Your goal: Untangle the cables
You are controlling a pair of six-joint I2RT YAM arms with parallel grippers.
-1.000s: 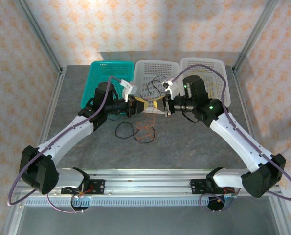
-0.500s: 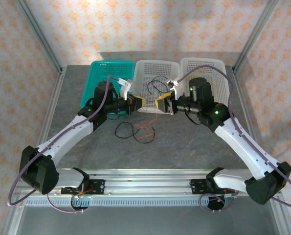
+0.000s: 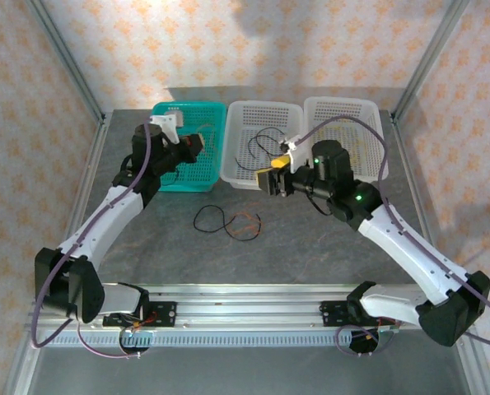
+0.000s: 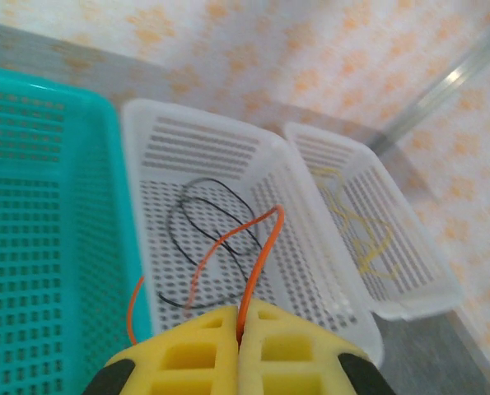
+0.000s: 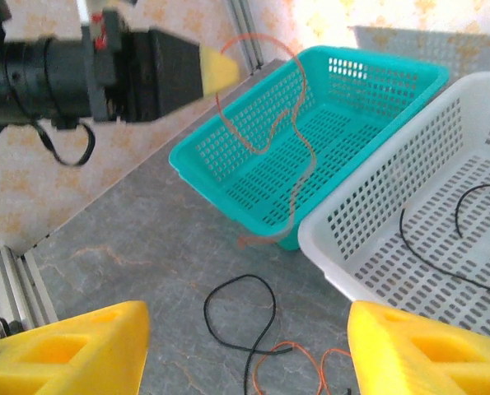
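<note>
Well, the grey table [image 3: 310, 239] carried the lot, and the middle white basket [image 3: 245, 123] sat toward its far edge. Just beside that basket on its left was the teal basket [image 3: 212, 169], and just beside it on its right was the second white basket [image 3: 352, 111].

Over on the left, the left gripper [image 4: 240, 325] hung above the teal basket, a little left of the middle white basket. Its yellow pads were pressed together, pinching the orange cable [image 4: 261, 247]. That cable looped up from the pads, and in the right wrist view it hung as a wavy strand over the teal mesh.

At the near edge of the middle white basket, the right gripper [image 3: 267, 182] pointed left with its jaws spread wide apart.

And the small stuff: a black cable [image 4: 187, 210] lay looped inside the middle white basket. A yellow cable [image 4: 356, 230] lay curled in the second white basket. On the table in front of the middle white basket, a loose black cable [image 3: 210, 218] and a loose orange cable [image 3: 246, 224] lay crossing each other.
</note>
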